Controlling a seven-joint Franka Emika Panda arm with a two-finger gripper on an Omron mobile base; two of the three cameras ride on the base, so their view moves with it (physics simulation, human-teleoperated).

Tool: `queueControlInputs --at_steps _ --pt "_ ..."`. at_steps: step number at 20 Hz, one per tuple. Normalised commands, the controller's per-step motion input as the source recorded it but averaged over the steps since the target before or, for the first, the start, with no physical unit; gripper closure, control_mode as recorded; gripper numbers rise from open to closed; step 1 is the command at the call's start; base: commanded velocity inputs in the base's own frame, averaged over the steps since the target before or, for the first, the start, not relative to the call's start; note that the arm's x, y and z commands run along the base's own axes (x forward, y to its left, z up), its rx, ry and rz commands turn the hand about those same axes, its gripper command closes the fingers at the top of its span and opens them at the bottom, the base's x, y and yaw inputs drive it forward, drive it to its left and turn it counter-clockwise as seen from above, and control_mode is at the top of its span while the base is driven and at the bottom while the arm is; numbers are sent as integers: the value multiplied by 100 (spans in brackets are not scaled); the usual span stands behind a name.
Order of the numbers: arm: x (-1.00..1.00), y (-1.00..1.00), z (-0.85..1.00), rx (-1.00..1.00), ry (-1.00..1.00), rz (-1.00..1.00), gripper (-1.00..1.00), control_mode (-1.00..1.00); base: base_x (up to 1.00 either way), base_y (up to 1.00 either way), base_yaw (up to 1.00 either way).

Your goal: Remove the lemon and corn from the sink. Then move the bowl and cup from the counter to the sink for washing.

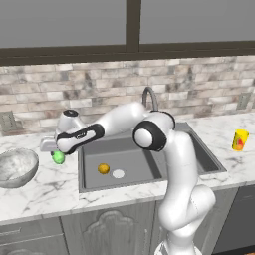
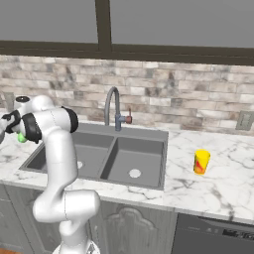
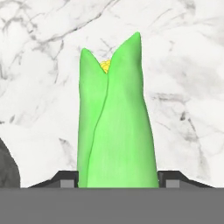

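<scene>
One corn (image 3: 116, 127) between pincer (image 3: 117, 180) fingers

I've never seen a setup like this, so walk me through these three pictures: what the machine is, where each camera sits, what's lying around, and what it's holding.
It is a white robot arm on a base, in a simulated kitchen. Two cameras sit behind it, to its left and right; the third rides on the hand, looking along the gripper. That gripper is shut on the corn, a green husked ear, over the marble counter left of the sink. The lemon lies in the left basin. A speckled bowl sits on the counter at the left, and a yellow cup stands right of the sink.
</scene>
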Motion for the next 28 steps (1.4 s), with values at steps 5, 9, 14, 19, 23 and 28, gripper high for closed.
queueControlInputs --at_steps 5,9,14,19,23,28 --pt "5 3 -16 0 7 0 100 -100 0 0 0" --pt "4 4 -14 0 4 0 100 -100 0 0 0" --pt "3 6 -14 0 1 0 100 -100 0 0 0" --pt "2 9 -14 0 0 0 100 -100 0 0 0" --pt "3 9 -14 0 1 -1 100 -100 0 0 0" --pt "0 1 -13 0 4 -2 -100 -100 0 0 0"
